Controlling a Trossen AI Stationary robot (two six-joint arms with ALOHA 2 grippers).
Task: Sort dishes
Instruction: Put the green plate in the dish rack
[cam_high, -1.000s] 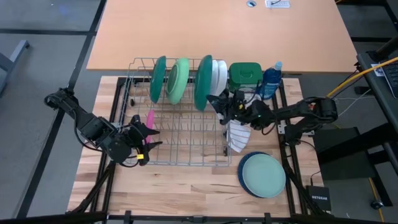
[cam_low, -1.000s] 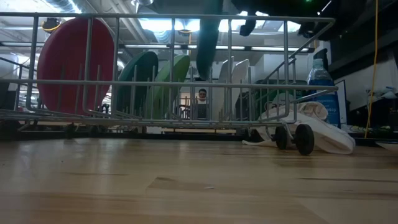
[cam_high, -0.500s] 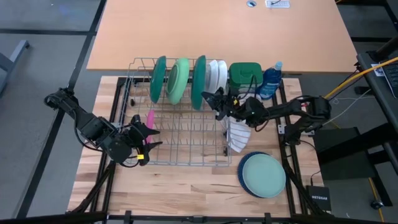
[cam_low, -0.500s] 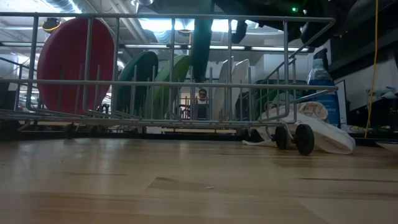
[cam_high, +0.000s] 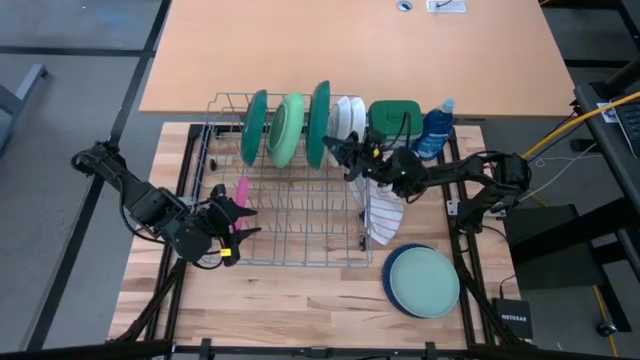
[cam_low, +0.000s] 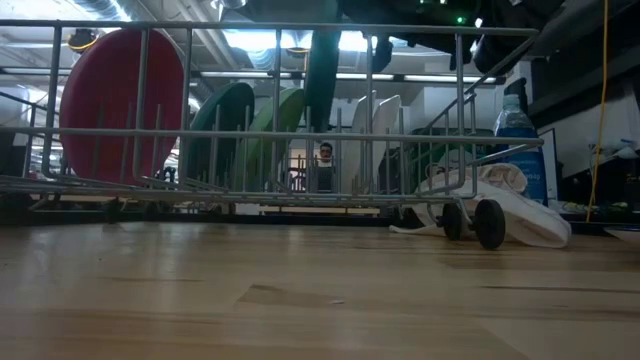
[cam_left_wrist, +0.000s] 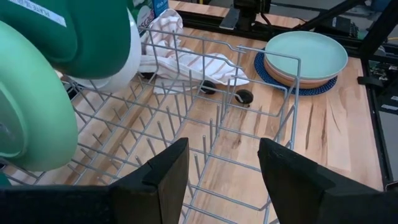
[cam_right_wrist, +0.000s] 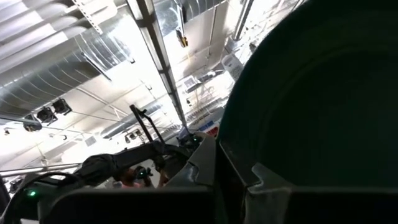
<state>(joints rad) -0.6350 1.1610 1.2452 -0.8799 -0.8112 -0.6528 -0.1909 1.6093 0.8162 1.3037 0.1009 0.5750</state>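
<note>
right end effector (cam_high: 343, 155) clamped on large dark green round plate (cam_high: 318, 125) above wire dish rack (cam_high: 290, 225); left end effector (cam_high: 232, 213) apart.

The high camera looks down at a slant on the whole table and wire rack (cam_high: 285, 185). The low one sits at tabletop height, facing level through that rack. The left wrist camera looks across the rack past its gripper (cam_left_wrist: 221, 168); the right wrist camera points up at the ceiling.

You see a grey wire-metal dish rack (cam_high: 285, 215) on a pale, smooth wooden table top (cam_high: 300, 295). The round dark green plastic-looking plate (cam_high: 318, 125) looks matt, the beige-and-white striped cloth (cam_left_wrist: 186, 59) soft and crumpled, the blue bottle (cam_high: 436, 128) glossy.
</note>
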